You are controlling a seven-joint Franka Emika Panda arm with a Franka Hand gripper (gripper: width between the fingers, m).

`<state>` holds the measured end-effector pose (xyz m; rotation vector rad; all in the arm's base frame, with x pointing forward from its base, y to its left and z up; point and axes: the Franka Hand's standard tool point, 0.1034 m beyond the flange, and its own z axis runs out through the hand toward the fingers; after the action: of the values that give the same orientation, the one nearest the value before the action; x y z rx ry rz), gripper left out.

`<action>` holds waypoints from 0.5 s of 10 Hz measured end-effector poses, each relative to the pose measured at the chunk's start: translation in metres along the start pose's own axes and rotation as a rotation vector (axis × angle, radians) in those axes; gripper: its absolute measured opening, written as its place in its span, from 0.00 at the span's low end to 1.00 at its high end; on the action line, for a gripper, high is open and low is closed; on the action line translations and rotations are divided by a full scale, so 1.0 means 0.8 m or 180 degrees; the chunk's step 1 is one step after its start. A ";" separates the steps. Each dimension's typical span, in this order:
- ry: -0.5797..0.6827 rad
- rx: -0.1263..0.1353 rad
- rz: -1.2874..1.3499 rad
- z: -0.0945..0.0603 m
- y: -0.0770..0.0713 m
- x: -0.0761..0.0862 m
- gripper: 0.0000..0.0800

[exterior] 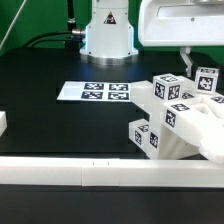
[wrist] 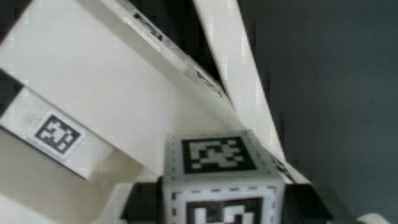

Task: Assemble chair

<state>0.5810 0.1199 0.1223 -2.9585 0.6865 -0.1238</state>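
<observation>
My gripper (exterior: 186,62) hangs over the chair (exterior: 180,115) at the exterior view's right; its fingertips are hidden behind the tagged cubes, but it pinches a part. The wrist view shows only white frame pieces and a tagged cube (wrist: 217,172) held between my fingers. The chair's joined pieces lie near the long white rail (exterior: 110,174), right of the marker board (exterior: 93,91). I judge I am seating a part; next my fingers open to let go of it.
</observation>
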 end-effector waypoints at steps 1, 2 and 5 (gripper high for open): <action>-0.0005 0.0007 0.0196 0.000 0.000 0.000 0.35; 0.0002 0.0040 0.0488 0.000 -0.001 0.000 0.35; 0.0057 0.0238 0.1725 0.000 0.000 -0.005 0.35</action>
<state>0.5776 0.1215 0.1224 -2.5908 1.4129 -0.1256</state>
